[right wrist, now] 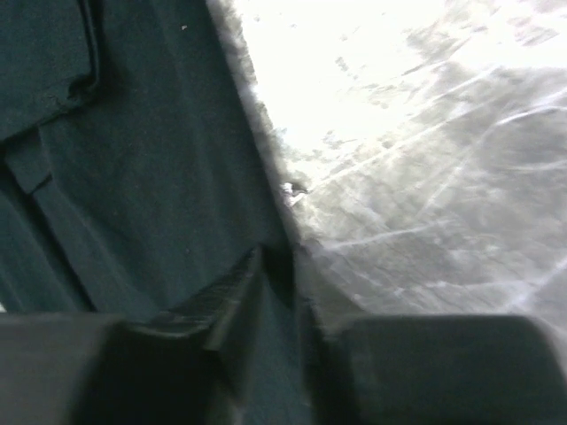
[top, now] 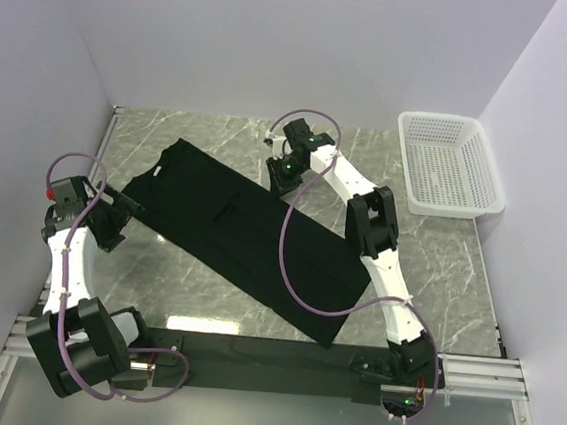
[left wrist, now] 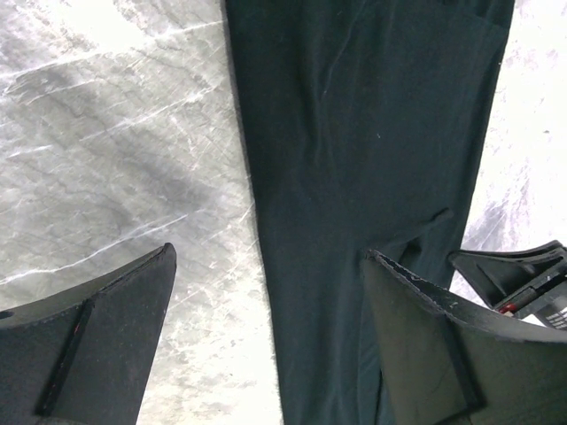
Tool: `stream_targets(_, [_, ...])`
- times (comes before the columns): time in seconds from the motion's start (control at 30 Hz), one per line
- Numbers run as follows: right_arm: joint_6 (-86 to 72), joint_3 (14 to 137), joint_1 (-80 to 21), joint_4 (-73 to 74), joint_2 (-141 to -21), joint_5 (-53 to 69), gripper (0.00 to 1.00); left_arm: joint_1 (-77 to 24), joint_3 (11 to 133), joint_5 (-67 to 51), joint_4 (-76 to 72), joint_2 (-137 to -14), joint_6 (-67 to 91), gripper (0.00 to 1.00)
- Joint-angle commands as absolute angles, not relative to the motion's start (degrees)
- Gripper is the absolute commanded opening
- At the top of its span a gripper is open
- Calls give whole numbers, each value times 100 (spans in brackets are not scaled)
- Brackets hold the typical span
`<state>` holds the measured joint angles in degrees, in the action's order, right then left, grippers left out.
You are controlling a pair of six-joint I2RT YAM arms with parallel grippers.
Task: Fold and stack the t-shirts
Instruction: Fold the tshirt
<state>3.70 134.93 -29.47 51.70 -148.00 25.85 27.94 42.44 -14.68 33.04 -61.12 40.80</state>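
One black t-shirt [top: 241,239] lies on the marble table, folded into a long strip running diagonally from far left to near right. My left gripper [top: 121,213] is open at the strip's left end. In the left wrist view the left gripper [left wrist: 267,252] straddles the shirt's [left wrist: 354,133] long edge, with its right finger [left wrist: 425,345] over the cloth. My right gripper [top: 283,176] is at the strip's far edge. In the right wrist view the right gripper [right wrist: 279,257] is shut, pinching the shirt's [right wrist: 133,159] edge. No other t-shirt is in view.
An empty white mesh basket [top: 447,163] stands at the far right of the table. Walls close in on the left, the back and the right. The right arm's purple cable [top: 289,263] loops over the middle of the shirt.
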Motion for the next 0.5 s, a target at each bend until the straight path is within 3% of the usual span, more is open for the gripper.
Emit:
stream_targets(0.0, [255, 13623, -3006, 5361, -15038, 2759, 25, 2821, 4298, -1565, 3085, -6117, 4166, 91])
stream_targets(0.2, [167, 13377, -2980, 5212, -14880, 2979, 0, 2821, 4298, -1608, 3059, -6161, 4157, 91])
stream_targets(0.47, [-614, 13368, -2453, 4449, -14678, 2698, 0, 2821, 4184, -1600, 3006, -6179, 4157, 91])
